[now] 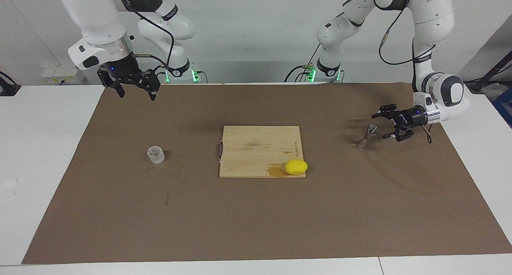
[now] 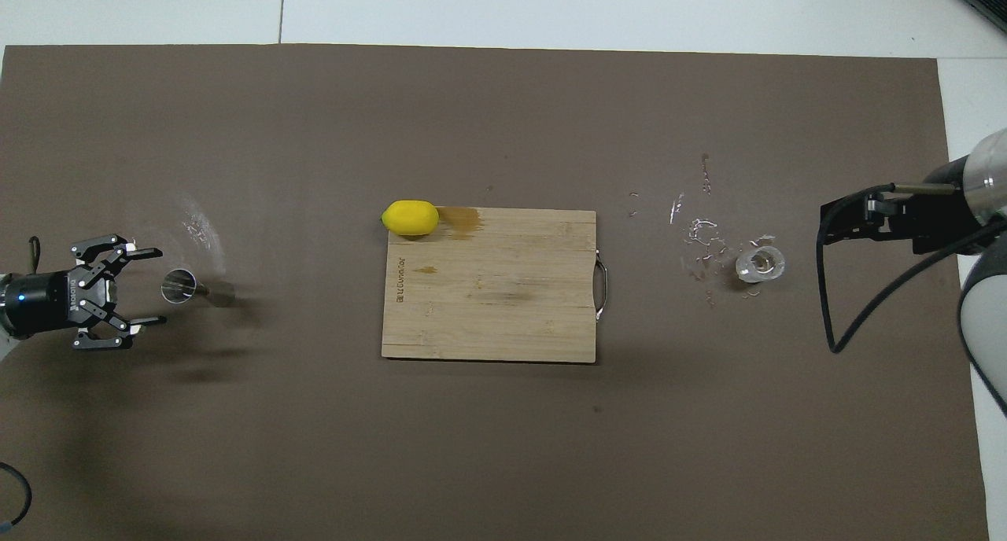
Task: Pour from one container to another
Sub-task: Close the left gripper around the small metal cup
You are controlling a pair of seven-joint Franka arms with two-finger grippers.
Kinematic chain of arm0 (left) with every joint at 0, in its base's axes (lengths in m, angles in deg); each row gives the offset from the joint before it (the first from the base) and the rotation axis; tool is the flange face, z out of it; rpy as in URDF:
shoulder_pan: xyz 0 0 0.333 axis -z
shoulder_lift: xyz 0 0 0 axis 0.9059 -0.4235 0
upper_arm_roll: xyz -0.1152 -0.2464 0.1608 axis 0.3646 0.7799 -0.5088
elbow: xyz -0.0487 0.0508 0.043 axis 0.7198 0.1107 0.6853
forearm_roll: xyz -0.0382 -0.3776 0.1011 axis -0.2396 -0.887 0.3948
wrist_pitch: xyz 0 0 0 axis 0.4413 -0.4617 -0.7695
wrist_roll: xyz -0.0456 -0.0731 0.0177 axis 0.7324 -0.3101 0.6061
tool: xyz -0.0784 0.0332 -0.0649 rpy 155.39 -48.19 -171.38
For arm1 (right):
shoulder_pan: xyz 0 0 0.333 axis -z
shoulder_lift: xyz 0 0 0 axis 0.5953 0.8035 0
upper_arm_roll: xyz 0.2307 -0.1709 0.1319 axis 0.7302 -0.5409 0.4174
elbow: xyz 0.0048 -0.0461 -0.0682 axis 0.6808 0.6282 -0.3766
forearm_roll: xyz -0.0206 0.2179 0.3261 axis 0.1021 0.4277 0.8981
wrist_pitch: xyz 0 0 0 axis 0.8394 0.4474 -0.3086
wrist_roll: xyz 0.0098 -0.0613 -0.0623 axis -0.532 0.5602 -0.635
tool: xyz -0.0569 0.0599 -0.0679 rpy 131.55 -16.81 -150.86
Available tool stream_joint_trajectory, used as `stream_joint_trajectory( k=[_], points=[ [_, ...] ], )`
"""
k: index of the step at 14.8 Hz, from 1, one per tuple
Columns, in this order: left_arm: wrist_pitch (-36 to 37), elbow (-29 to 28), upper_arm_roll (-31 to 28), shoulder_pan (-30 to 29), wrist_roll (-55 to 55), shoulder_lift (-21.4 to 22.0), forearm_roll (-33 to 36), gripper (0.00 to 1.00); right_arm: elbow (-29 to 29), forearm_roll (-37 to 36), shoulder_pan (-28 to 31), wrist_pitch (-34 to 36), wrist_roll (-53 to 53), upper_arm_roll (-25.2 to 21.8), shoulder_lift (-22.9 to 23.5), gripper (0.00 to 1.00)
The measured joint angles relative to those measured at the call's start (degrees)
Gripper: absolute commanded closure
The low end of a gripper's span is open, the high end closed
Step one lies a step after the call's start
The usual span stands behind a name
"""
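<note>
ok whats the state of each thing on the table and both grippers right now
jigger: upright on the mat, not held
glass cup: upright, untouched
lemon: lying at the cutting board's corner
left gripper: open, level with the jigger, beside it
right gripper: open, raised, waiting

Matt brown paper-like sheet (image 1: 120, 211) over a smooth white table (image 1: 40, 147). At centre, pale wood-grain cutting board (image 1: 256, 147), stained at one corner beside a waxy yellow lemon (image 1: 296, 167). Toward one end, ribbed clear glass cup (image 1: 155, 154); toward the other, dull silver metal jigger (image 1: 367, 136). Glossy white arm shells, matt black grippers.
</note>
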State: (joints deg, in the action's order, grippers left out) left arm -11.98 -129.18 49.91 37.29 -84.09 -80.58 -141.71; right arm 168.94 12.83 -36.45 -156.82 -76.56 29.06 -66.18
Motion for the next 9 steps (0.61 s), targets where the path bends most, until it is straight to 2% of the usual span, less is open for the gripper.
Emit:
stream_joint_trajectory(
  k=[3,9],
  points=[
    [-3.6,-1.9,0.1,0.0,-1.5,0.0,0.0,0.0,0.0,0.0,0.0,0.0,0.0,0.0,0.0,0.0],
    [-4.2,-2.2,0.7,0.4,-1.7,0.0,0.0,0.0,0.0,0.0,0.3,0.0,0.0,0.0,0.0,0.0]
  ],
)
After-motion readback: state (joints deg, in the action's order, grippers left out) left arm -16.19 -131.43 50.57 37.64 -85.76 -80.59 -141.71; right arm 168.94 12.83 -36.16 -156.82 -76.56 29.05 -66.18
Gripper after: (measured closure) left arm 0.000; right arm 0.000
